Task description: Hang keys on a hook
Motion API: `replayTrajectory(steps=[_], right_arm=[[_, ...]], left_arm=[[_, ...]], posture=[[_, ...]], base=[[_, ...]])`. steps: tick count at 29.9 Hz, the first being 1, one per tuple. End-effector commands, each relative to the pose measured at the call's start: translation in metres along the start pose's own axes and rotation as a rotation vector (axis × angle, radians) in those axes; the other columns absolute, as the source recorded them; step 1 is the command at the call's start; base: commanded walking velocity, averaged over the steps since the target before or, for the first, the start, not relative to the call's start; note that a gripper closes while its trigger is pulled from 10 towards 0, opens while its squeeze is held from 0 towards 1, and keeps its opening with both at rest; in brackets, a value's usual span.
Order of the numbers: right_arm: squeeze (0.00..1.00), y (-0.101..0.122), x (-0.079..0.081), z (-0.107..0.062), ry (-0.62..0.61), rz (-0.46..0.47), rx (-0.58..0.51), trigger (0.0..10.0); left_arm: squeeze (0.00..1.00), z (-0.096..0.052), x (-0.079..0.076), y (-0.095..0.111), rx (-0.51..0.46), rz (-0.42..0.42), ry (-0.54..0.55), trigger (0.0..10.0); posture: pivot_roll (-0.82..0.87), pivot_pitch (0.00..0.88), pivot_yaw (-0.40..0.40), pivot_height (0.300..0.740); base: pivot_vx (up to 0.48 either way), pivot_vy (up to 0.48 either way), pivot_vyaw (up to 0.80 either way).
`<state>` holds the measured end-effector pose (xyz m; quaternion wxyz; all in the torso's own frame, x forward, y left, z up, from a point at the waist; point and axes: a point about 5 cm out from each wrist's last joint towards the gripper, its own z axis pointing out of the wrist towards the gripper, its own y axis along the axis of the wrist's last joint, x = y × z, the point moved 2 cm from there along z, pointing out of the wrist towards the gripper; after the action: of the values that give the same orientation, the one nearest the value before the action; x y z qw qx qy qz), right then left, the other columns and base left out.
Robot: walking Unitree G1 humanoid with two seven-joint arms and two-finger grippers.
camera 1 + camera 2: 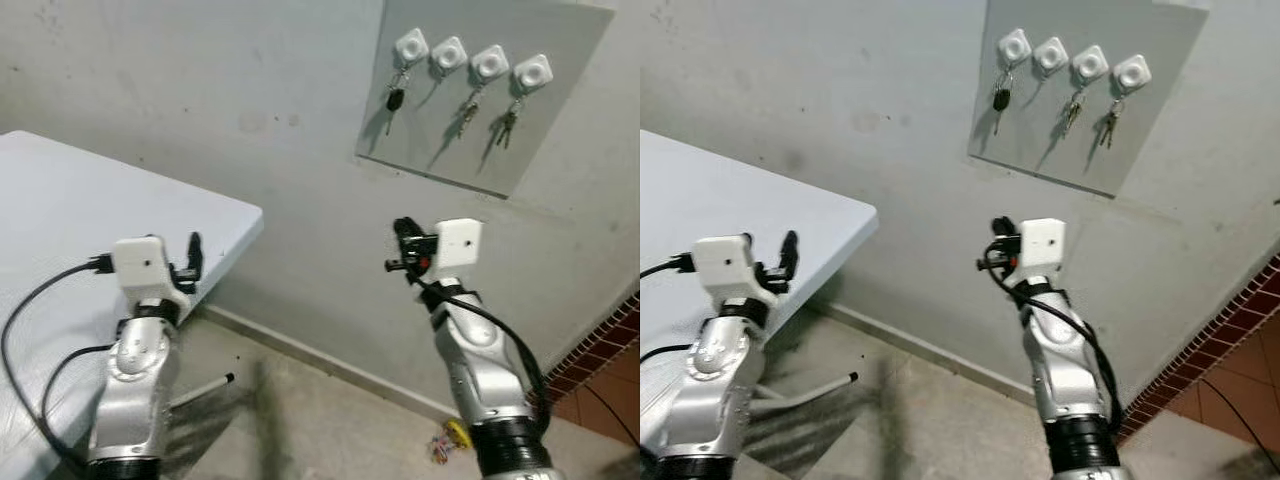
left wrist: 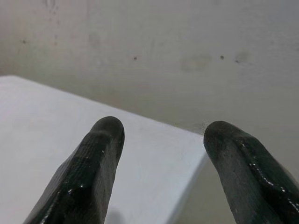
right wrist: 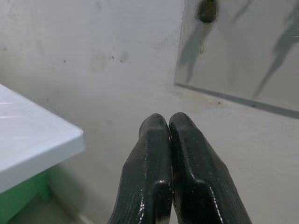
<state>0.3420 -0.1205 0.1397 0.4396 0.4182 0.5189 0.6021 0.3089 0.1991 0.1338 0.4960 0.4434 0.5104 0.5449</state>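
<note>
A grey board (image 1: 560, 150) on the wall carries a row of white hooks. Key bunches hang from the first hook (image 1: 410, 45), the third (image 1: 490, 63) and the fourth (image 1: 532, 71); the second hook (image 1: 449, 53) looks bare. My right gripper (image 1: 404, 238) is raised below the board's left end, shut with nothing between its fingers (image 3: 156, 140). My left gripper (image 1: 193, 252) is open over the table corner, holding nothing. A small colourful bundle with a yellow piece (image 1: 447, 438), possibly keys, lies on the floor beside my right arm.
A white table (image 1: 70, 210) fills the left side, its corner close to my left gripper, with a thin leg (image 1: 200, 388) slanting to the floor. Red brick tiling (image 1: 600, 350) runs along the lower right. A black cable (image 1: 30, 300) loops over the table.
</note>
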Motion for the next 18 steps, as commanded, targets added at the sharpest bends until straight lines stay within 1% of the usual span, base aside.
replayTrajectory(steps=[1,8,18], right_arm=[[0.00,0.0039,-0.0126,-0.0011,-0.040,-0.010,-0.003,10.0],[0.00,0.0043,-0.0138,-0.0009,-0.047,-0.010,-0.010,10.0],[0.00,0.0066,-0.0104,0.0005,-0.035,-0.001,-0.023,10.0]], left_arm=[[0.00,0.0024,-0.0134,0.0056,-0.015,-0.011,-0.038,10.0],[0.00,0.0017,-0.0147,0.0057,-0.014,-0.010,-0.042,10.0],[0.00,0.0007,-0.0156,0.0065,-0.015,-0.006,-0.044,10.0]], posture=[[-0.06,0.000,-0.058,0.728],[-0.05,0.000,-0.060,0.728],[-0.05,0.000,-0.062,0.728]], base=[[0.480,0.000,-0.63],[0.480,0.000,-0.64],[0.480,0.000,0.00]])
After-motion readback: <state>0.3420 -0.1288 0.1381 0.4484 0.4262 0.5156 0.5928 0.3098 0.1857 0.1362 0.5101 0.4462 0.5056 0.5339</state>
